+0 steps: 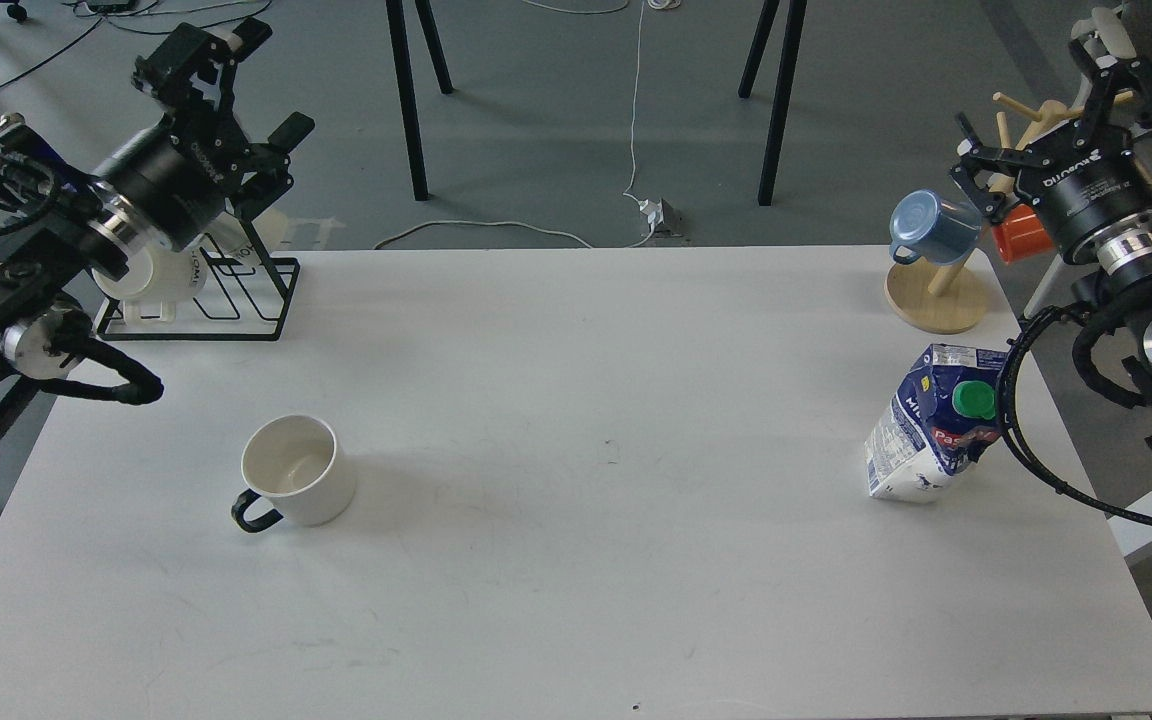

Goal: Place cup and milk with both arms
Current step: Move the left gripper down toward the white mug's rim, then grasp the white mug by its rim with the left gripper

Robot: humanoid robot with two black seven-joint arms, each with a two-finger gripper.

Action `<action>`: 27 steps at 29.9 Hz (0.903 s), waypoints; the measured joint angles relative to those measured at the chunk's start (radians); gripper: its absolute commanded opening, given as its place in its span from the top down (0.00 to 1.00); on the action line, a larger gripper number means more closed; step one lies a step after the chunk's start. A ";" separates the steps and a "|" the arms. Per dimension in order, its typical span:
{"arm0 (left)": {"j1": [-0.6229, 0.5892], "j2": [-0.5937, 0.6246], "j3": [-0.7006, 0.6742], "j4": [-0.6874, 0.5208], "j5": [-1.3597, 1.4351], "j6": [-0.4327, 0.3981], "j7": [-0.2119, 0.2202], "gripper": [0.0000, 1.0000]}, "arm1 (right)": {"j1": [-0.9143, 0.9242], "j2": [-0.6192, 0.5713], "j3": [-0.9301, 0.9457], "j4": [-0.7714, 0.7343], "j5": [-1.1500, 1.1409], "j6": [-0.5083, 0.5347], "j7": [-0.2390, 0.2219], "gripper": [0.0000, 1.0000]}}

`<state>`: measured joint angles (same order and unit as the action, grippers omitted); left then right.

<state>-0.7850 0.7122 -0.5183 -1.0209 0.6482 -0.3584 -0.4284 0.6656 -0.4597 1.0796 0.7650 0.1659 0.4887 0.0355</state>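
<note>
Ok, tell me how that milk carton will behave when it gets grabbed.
The milk carton has dented paper sides, so it will probably give under a squeeze. It stands tall and looks tilted, so a sideways nudge may tip it. Its weight cannot be judged; the green cap is on.

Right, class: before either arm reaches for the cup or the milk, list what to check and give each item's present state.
1. Short white ceramic mug with black loop handle upright on white table: ok.
2. Blue-and-white gable-top carton with green cap standing, leaning: ok.
3. Left claw open, empty: ok.
4. Right claw open, empty: ok.
5. Black cable apart from the carton: cannot tell.
</note>
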 measured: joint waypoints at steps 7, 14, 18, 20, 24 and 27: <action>0.006 0.173 0.112 -0.178 0.524 0.107 0.000 0.10 | -0.039 -0.020 0.030 0.056 0.001 0.000 0.003 0.01; 0.066 0.195 0.152 -0.175 1.082 0.189 0.009 0.14 | -0.076 -0.012 0.076 0.102 0.002 0.000 0.005 0.01; 0.099 0.183 0.158 -0.160 1.336 0.220 0.027 0.21 | -0.082 -0.014 0.087 0.104 0.001 0.000 0.005 0.01; 0.115 0.167 0.160 -0.130 1.409 0.226 0.032 0.22 | -0.083 -0.018 0.089 0.101 0.001 0.000 0.005 0.01; 0.131 0.112 0.164 -0.043 1.458 0.228 0.032 0.25 | -0.084 -0.022 0.095 0.096 0.000 0.000 0.005 0.01; 0.146 0.099 0.173 -0.005 1.464 0.229 0.028 0.28 | -0.085 -0.022 0.100 0.096 0.000 0.000 0.004 0.01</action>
<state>-0.6393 0.8114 -0.3457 -1.0257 2.1121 -0.1294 -0.4008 0.5806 -0.4815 1.1792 0.8608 0.1663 0.4887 0.0399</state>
